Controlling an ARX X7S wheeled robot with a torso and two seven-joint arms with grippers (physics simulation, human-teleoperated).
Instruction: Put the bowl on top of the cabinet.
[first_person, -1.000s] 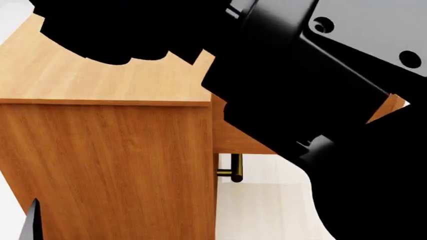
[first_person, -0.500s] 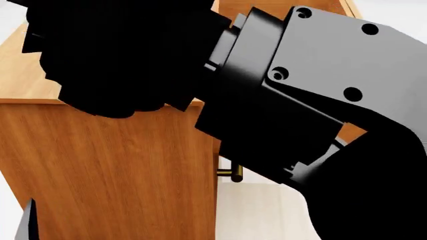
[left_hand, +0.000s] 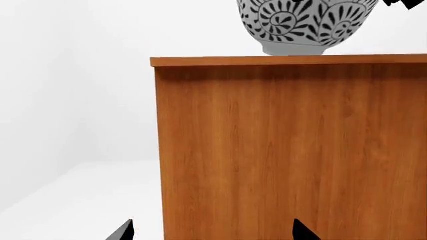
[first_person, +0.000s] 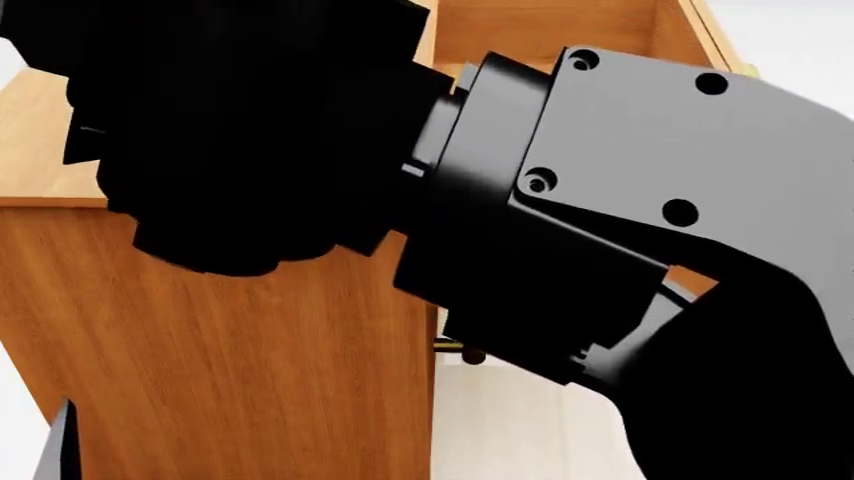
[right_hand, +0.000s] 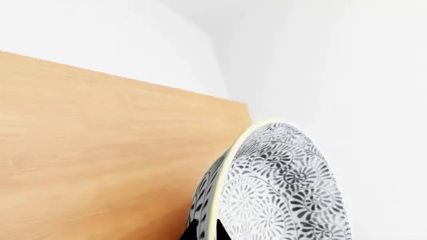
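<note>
The bowl (left_hand: 303, 25) stands with its foot on the flat top of the cabinet (left_hand: 287, 150), close to the top's edge, as the left wrist camera shows it against the pale wall. Its grey floral pattern is plain on the outer wall, and the right wrist camera shows the same pattern inside the bowl (right_hand: 280, 190), with the rim running up past the lens and the wooden top (right_hand: 100, 150) spreading behind it. A dark tip of the right gripper (right_hand: 200, 231) sits at the bowl's rim, so its jaws look clamped on the rim. From the head camera the right arm (first_person: 574, 220) fills most of the view, a black and grey bulk reaching over the cabinet (first_person: 227, 350), and it hides the bowl. A brass handle (first_person: 461, 350) peeks out under the arm. The left gripper (left_hand: 210, 232) hangs low beside the cabinet's side panel, its two dark tips well apart and holding nothing.
</note>
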